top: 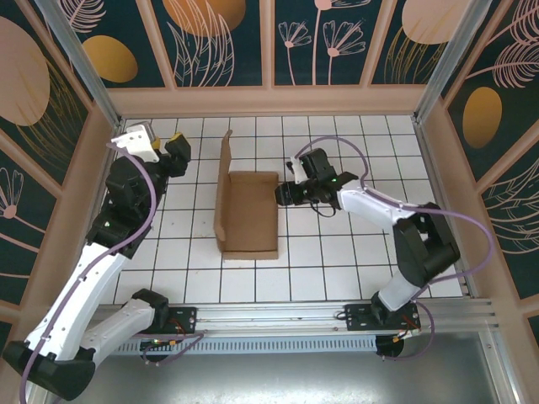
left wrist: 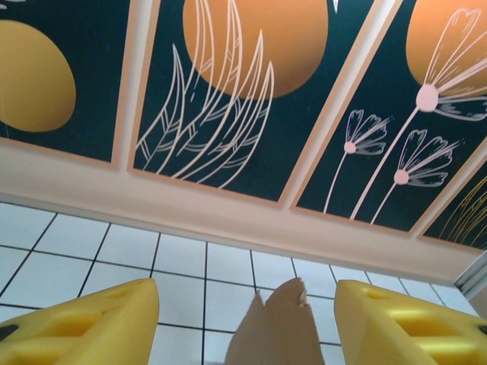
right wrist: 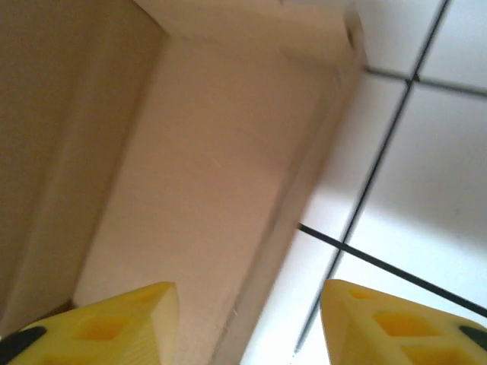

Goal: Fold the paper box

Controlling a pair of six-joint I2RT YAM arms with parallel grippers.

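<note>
Broadly, the paper box (top: 248, 215) lies at the middle of the top view on the white tiled floor (top: 337, 269). It is plain brown cardboard, with one wide panel flat on the tiles. A long flap (top: 224, 177) stands upright along the panel's left edge.

The right gripper (top: 283, 192) sits at the panel's right edge, toward its upper corner, and the black wrist behind it hides a little of that edge from above. On its wrist camera we see its yellow fingertips (right wrist: 114, 327) spread apart at the bottom of the frame. The cardboard's edge runs down into the gap, and we cannot tell whether either pad touches it.

The left gripper (top: 177, 154) hangs left of the upright flap, apart from it. On its wrist camera its yellow fingertips (left wrist: 84, 323) stand wide at the lower corners. The flap's notched tip rises between them at bottom centre, touching neither.

Around the floor we see dark teal wall panels (top: 219, 42) with orange discs and pale flowers. An aluminium rail (top: 278, 316) runs along the bottom, and purple cables (top: 143, 210) trail along the arms.

From above we get the sheet's whole outline. The right wrist view gives the creases where the panels meet, in the upper left of its frame.
</note>
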